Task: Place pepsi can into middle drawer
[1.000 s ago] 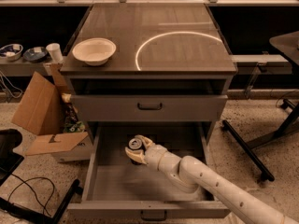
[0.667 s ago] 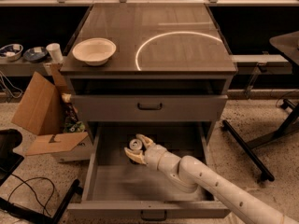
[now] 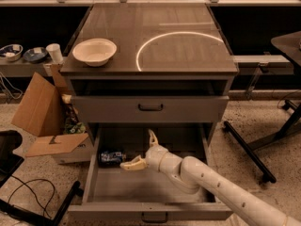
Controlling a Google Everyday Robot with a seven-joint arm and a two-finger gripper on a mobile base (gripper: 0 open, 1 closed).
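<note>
The pepsi can (image 3: 111, 157) lies on its side on the floor of the open middle drawer (image 3: 141, 188), against the drawer's left wall. My gripper (image 3: 141, 151) is inside the drawer just right of the can. It is open and empty, with one cream finger (image 3: 152, 138) pointing up and back and the other finger (image 3: 131, 165) pointing left, close to the can. The white arm (image 3: 211, 187) reaches in from the lower right over the drawer's front right corner.
The grey drawer front (image 3: 150, 108) above is shut. A cream bowl (image 3: 94, 51) sits on the cabinet top at the left. An open cardboard box (image 3: 44, 121) stands left of the cabinet. Black stand legs (image 3: 249, 147) lie on the floor at right, cables at lower left.
The gripper held the can upright in the drawer before. Now its fingers are spread and the can lies on its side further left, free of the gripper.
</note>
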